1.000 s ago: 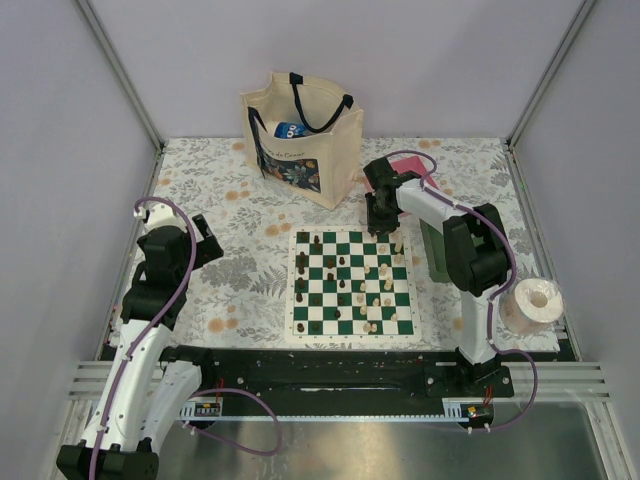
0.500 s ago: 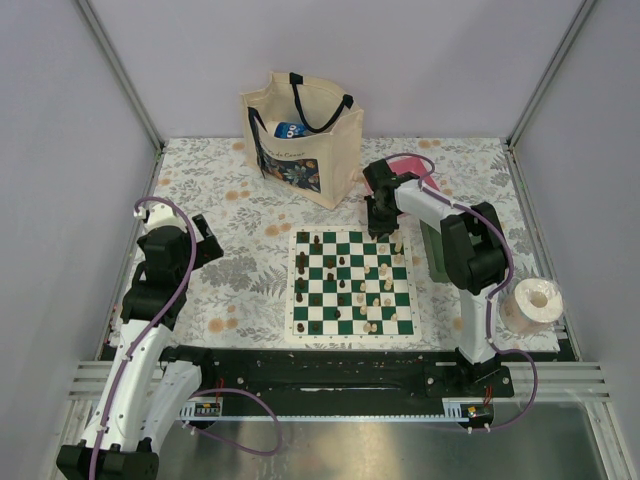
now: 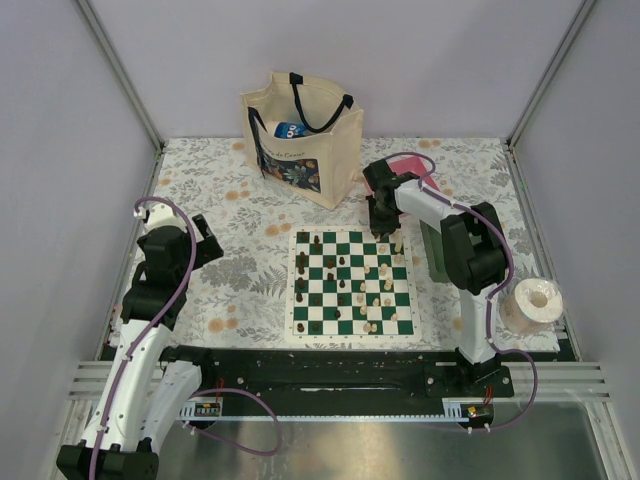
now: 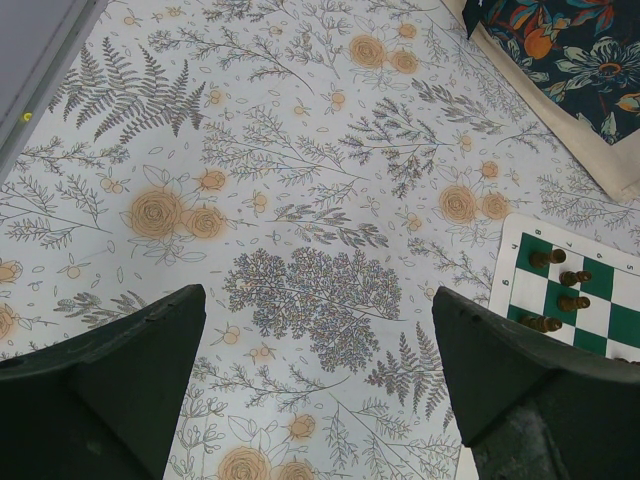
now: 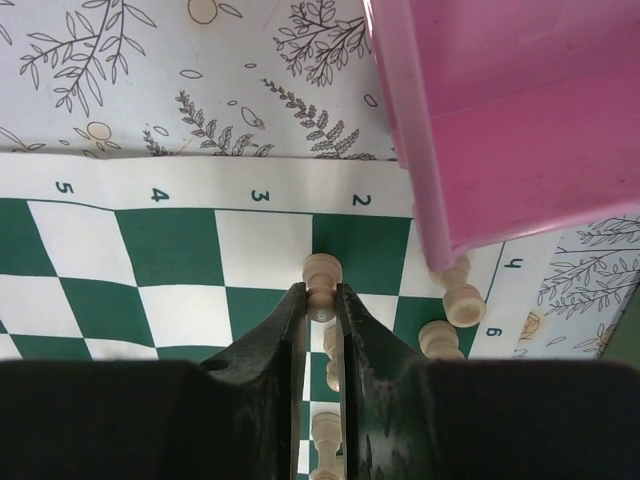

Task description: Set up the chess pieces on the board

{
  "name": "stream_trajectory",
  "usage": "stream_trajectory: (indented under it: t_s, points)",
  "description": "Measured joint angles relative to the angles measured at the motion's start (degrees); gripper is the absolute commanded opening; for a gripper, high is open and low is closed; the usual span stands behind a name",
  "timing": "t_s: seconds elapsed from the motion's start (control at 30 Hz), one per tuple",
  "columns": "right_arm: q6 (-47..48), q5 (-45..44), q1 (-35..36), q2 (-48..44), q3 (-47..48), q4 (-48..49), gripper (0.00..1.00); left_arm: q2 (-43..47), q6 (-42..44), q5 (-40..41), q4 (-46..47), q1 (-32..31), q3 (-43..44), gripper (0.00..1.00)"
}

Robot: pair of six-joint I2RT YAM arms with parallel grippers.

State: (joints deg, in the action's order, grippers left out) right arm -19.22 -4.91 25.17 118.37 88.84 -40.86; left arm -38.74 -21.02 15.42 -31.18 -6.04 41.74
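Two arms. The right fingers (image 5: pixel 298 325) were pinched almost shut on a cream pawn (image 5: pixel 322 270), upright at the far right corner of the board (image 5: pixel 180 190), by the border marks 2 and 3. More cream pieces (image 5: pixel 462 300) stood just beside it, at the pink tray (image 5: pixel 520 130). The left fingers (image 4: pixel 140 380) were spread wide with nothing between them, over the floral table (image 4: pixel 300 150) left of the board. Four dark pieces (image 4: pixel 573 278) stood in a row near the board's left edge. Top view: cream and dark mixed mid-board.
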Motion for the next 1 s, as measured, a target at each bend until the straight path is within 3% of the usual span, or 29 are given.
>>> stream_trajectory:
  t_s: [0.63, 1.0]
  points:
    - [0.1, -3.1, -0.5, 0.0, 0.0, 0.6, 0.22, 0.0, 0.0, 0.0, 0.0, 0.0, 0.0, 0.99]
    - [-0.1, -3.0, -0.5, 0.0, -1.1, 1.2, 0.36, 0.0, 0.0, 0.0, 0.0, 0.0, 0.0, 0.99]
